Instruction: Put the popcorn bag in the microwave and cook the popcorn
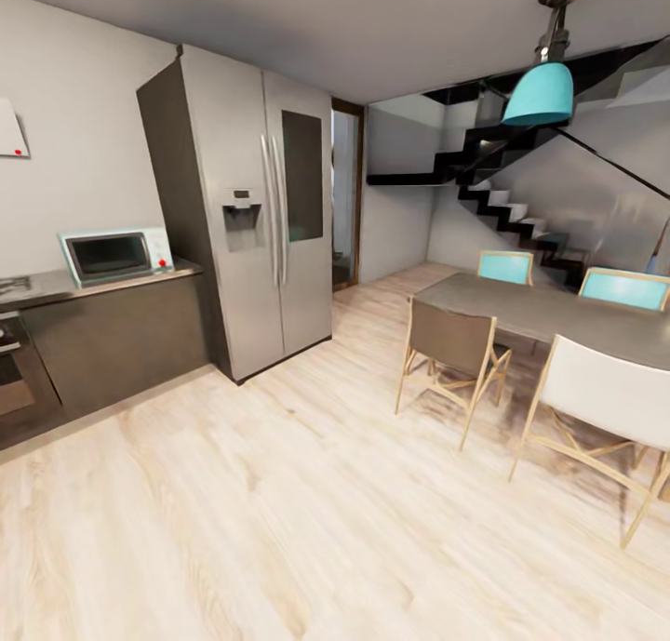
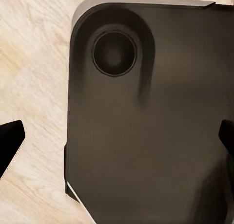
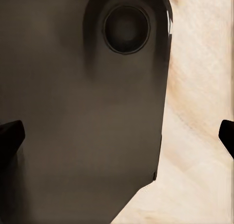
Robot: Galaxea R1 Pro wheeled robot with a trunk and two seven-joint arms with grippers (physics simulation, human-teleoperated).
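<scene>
While both grippers hang spread, seemingly over the robot's base | microwave (image 1: 116, 254) sits far-left on countertop (image 1: 56, 287)

The floor (image 1: 307, 492) looks like pale wood planks with a soft grain, quite matt. The fridge (image 1: 251, 204) has a brushed metal look, and the countertop (image 1: 93, 286) is grey and glossy — it reflects a little. The microwave (image 1: 116, 254) has a pale blue smooth shell with a dark glass door, and the lamp (image 1: 540, 92) has a shiny turquoise shade.

Pale-blue microwave (image 1: 117, 254), door closed, on grey countertop (image 1: 56, 287)
</scene>
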